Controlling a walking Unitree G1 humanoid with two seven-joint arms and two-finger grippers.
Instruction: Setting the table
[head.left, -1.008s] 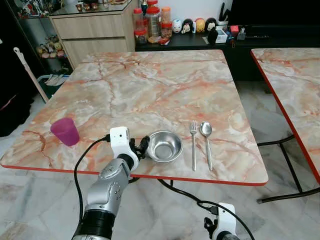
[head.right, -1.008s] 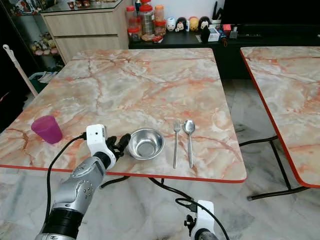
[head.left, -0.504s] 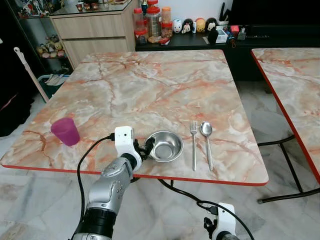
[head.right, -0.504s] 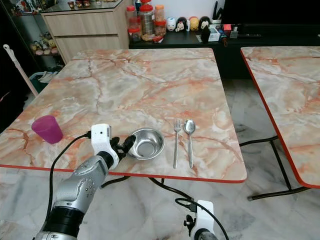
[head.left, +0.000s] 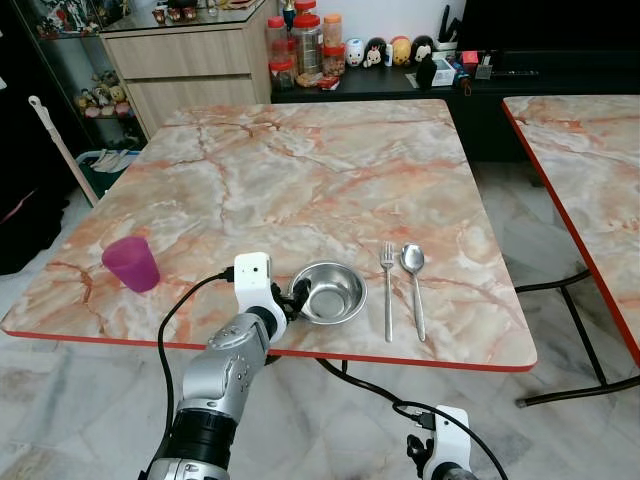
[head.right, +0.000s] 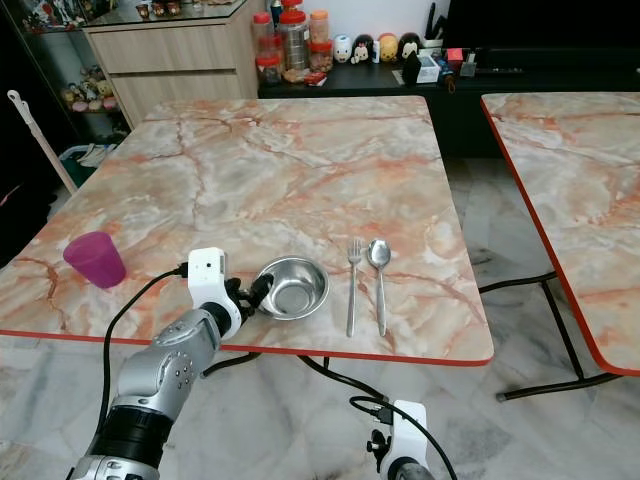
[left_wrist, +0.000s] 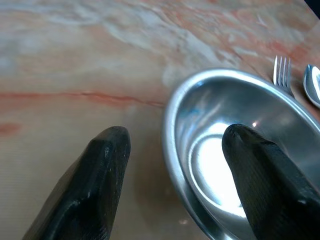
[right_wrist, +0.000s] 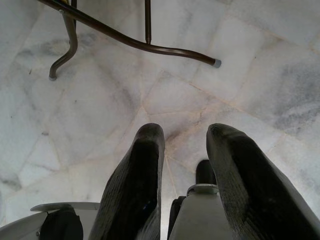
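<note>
Left tool (left_wrist: 172, 150) astride bowl (left_wrist: 240, 150) rim

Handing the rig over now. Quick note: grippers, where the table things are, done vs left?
Left gripper: open, fingers straddling the near-left rim of the steel bowl, one inside, one outside; not closed on it.
Right gripper: open, hanging idle over the floor.
Fork and spoon lie side by side just right of the bowl, near the table's front edge.
Purple cup stands far left, apart from the setting.
Left: likely release or adjust the bowl, then bring the cup over.
</note>
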